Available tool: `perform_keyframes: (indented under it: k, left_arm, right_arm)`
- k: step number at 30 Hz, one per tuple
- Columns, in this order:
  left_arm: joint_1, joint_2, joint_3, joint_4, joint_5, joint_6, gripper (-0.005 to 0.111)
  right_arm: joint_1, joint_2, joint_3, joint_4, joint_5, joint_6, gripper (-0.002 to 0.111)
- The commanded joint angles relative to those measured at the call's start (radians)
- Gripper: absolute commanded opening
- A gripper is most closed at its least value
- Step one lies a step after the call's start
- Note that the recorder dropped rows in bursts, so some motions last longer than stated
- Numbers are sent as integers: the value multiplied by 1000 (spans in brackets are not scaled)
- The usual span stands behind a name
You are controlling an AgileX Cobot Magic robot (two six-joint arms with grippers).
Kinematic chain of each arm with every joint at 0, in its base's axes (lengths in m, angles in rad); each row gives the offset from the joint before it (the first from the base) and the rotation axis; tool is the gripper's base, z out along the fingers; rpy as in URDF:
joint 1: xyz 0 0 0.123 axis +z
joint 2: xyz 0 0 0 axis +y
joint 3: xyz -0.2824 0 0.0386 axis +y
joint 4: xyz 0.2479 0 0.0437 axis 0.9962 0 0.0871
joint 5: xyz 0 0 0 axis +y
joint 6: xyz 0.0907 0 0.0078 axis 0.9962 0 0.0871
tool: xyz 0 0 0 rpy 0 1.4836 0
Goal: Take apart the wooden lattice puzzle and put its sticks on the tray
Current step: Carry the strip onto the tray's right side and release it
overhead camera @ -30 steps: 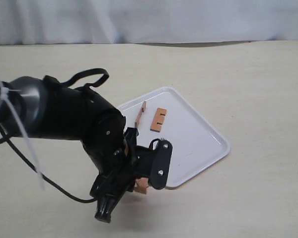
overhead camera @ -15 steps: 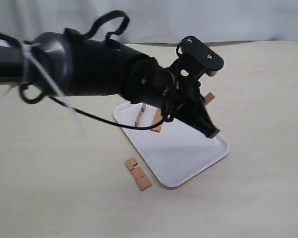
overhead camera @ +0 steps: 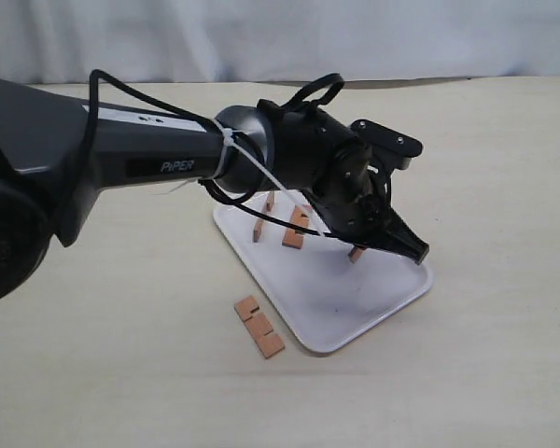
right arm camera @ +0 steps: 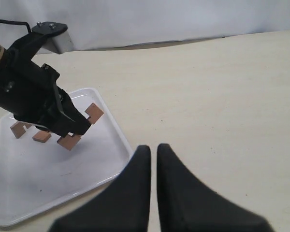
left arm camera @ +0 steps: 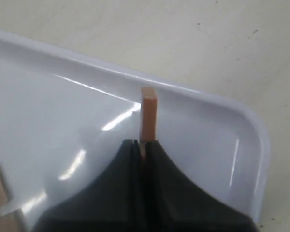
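No assembled lattice shows; the sticks lie apart. My left gripper (overhead camera: 395, 245) reaches across over the right part of the white tray (overhead camera: 383, 294) and is shut on one reddish-brown stick (overhead camera: 357, 253). In the left wrist view that stick (left arm camera: 149, 112) stands out edge-on from the closed gripper (left arm camera: 143, 145), close to the tray's rounded corner (left arm camera: 241, 125). Two sticks (overhead camera: 261, 217) (overhead camera: 297, 228) rest on the tray's far-left part. A fourth notched stick (overhead camera: 259, 328) lies on the table beside the tray's near edge. My right gripper (right arm camera: 153, 151) is shut and holds nothing, well away from the tray.
The left arm's black body (overhead camera: 289, 159) and its cable loop (overhead camera: 317, 89) hang over the tray's far side. A white curtain (overhead camera: 280, 37) closes off the back of the beige table (overhead camera: 485, 149).
The left arm swung from the table in front of the tray up and over to the tray's right side, carrying a stick. One stick stayed on the table.
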Motion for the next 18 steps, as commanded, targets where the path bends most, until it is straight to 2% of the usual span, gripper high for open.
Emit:
perform_keyframes:
  k: [1, 13, 15, 16, 18]
  left_arm:
    - [1, 6, -11, 42, 26, -44, 0]
    - [1, 6, -11, 87, 40, -44, 2]
    - [1, 6, -11, 95, 40, -44, 18]
    - [1, 6, -11, 95, 45, -44, 32]
    - [1, 4, -11, 95, 56, -44, 49]
  right_arm:
    - [-4, 8, 4, -1, -13, 1, 5]
    - [-4, 8, 4, -1, -13, 1, 5]
    - [-4, 8, 4, -1, -13, 1, 5]
    - [-4, 8, 4, -1, -13, 1, 5]
    - [-4, 8, 4, -1, -13, 1, 5]
